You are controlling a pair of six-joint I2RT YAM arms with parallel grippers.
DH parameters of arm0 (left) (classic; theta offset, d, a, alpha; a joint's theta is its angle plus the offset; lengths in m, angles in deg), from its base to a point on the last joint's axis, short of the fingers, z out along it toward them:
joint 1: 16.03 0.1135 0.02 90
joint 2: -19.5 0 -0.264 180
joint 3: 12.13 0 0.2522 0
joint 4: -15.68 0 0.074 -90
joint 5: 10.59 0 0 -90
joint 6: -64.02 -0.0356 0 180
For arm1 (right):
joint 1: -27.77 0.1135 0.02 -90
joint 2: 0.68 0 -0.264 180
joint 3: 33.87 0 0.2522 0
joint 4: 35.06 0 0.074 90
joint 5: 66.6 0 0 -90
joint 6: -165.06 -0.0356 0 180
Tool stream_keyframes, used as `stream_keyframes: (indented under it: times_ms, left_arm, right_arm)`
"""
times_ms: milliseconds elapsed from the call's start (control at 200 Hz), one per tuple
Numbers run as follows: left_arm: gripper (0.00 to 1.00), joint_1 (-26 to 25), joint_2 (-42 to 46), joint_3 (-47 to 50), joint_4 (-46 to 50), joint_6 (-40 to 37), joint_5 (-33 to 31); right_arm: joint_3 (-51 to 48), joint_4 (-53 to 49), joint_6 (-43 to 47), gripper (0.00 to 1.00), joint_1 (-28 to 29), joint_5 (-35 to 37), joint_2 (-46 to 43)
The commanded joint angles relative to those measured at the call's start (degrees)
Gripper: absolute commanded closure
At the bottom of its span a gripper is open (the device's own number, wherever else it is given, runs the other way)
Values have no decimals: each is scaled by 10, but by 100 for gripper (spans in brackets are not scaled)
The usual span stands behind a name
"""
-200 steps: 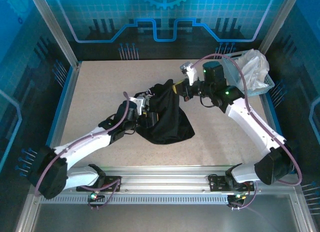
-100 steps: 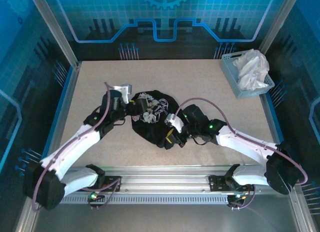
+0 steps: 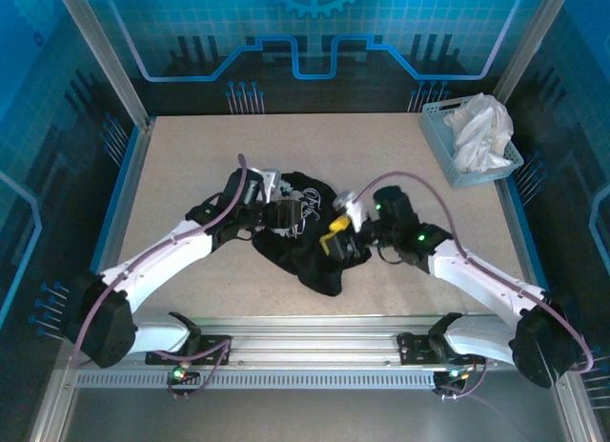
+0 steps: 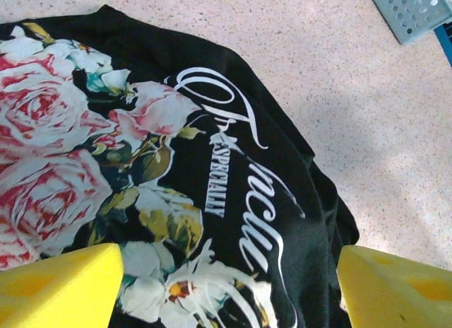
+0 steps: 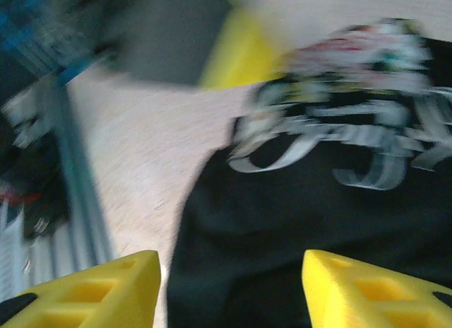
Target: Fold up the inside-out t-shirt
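Note:
The inside-out t-shirt (image 3: 307, 244) lies bunched in a black heap at the middle of the table, its rose print and white script facing up (image 4: 212, 172). My left gripper (image 3: 282, 213) hovers over the heap's left part. In the left wrist view its yellow fingers stand wide apart, open (image 4: 226, 293), with the print below them. My right gripper (image 3: 335, 240) is at the heap's right edge. It is open (image 5: 229, 293) over plain black cloth (image 5: 296, 222), and that view is blurred.
A pale blue basket (image 3: 448, 147) with a white cloth garment (image 3: 481, 128) stands at the back right corner; its corner shows in the left wrist view (image 4: 413, 13). Bare speckled table (image 3: 181, 166) surrounds the heap. The metal rail (image 3: 315, 332) runs along the near edge.
The right gripper brought the shirt down at the table's middle and let go of it. The left arm stayed over the heap's left side, opening wider.

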Motion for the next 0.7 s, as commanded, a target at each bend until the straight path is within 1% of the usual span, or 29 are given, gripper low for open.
stream_keyframes:
  times_ms: [0,45,130,195,305,345,385,415,420,440,450,515,530,570,585,695]
  left_arm:
    - [21,-22,72,56,-52,12,4]
    - [22,-41,92,81,-70,12,3]
    - [22,-83,120,119,-79,18,-25]
    - [23,-110,136,142,-83,29,-39]
    - [23,-138,127,164,-92,49,-51]
    - [22,-140,114,164,-91,57,-57]
    - [22,-140,103,163,-90,62,-60]
    - [23,-141,98,163,-92,65,-58]
    - [23,-141,97,163,-93,66,-59]
    - [23,-142,95,164,-95,68,-58]
    - [23,-142,95,165,-97,70,-57]
    - [24,-145,99,173,-114,71,-50]
    - [24,-147,101,174,-116,69,-50]
    - [24,-151,108,176,-122,64,-50]
    - [25,-153,110,177,-124,61,-50]
    - [25,-171,130,183,-142,39,-53]
  right_arm:
    - [57,-49,-86,43,-38,73,73]
    - [89,-60,-96,43,-44,69,108]
    - [117,-51,-118,44,-43,45,167]
    - [139,-51,-129,44,-41,40,204]
    - [185,-57,-134,44,-40,37,270]
    - [201,-61,-136,47,-40,31,293]
    - [212,-60,-136,52,-38,22,312]
    - [219,-57,-138,60,-37,14,323]
    - [219,-57,-138,60,-37,14,323]
    - [222,-54,-140,67,-37,6,329]
    - [223,-53,-141,68,-37,4,329]
    - [228,-44,-149,87,-37,-18,326]
    - [229,-42,-150,89,-38,-21,324]
    - [232,-35,-154,98,-37,-31,310]
    - [233,-31,-157,100,-38,-36,306]
    - [243,23,-196,100,-35,-94,272]
